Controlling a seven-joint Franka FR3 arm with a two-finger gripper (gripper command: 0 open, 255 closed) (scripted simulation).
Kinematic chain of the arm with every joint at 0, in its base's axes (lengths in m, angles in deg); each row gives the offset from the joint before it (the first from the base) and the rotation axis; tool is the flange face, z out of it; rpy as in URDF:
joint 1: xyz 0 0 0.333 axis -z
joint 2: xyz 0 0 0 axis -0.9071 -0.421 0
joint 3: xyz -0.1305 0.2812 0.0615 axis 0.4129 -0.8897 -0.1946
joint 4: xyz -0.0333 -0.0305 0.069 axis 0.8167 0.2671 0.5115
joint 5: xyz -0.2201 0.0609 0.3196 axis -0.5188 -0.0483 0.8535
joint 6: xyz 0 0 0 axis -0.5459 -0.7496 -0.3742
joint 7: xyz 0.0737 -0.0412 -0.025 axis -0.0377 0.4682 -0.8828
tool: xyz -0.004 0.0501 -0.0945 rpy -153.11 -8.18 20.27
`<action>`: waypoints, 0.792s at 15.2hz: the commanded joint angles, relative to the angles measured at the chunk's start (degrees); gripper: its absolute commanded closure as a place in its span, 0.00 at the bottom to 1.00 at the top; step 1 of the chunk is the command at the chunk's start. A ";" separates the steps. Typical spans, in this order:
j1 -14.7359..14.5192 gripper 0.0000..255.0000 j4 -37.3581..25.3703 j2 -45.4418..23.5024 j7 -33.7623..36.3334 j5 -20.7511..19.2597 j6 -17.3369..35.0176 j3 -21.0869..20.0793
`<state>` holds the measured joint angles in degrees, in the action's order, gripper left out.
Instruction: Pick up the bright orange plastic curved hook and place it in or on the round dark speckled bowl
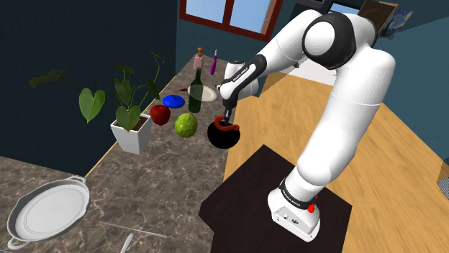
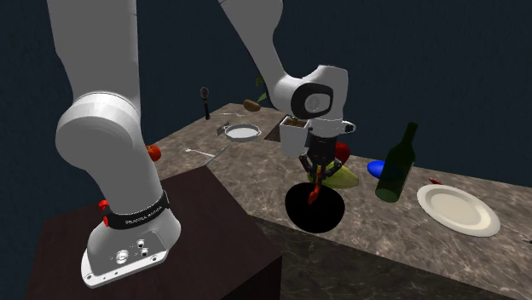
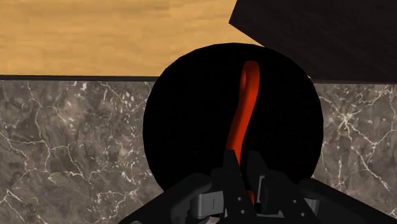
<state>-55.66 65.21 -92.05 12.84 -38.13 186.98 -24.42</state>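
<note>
The hand [image 3: 245, 175] is clamped on the orange hook [image 3: 245, 105], pinching one end so the curved tip points down and free, a hold that should let it drop cleanly. The hook hangs right over the black bowl [image 3: 184, 127], which sits at the counter's [image 1: 144, 187] edge near the stand, with a green fruit [image 1: 186, 125] just to the shoulder view's left. The tip seems at or just inside the rim, so letting go looks like the step in hand. A dark band [image 2: 136, 213] at the arm's base carries white lettering, too small to read.
</note>
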 commanded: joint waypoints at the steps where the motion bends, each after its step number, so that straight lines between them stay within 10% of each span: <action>1: 0.00 1.00 0.08 -0.20 0.03 0.00 0.31 -0.01; 6: 0.00 1.00 0.08 -0.20 0.03 0.00 0.31 -0.01; 7: 0.00 0.00 0.08 -0.20 0.03 0.00 0.31 -0.01; 12: 0.00 0.00 0.08 -0.20 0.03 0.00 0.31 -0.01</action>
<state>-55.66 65.29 -92.24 12.87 -38.13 187.28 -24.42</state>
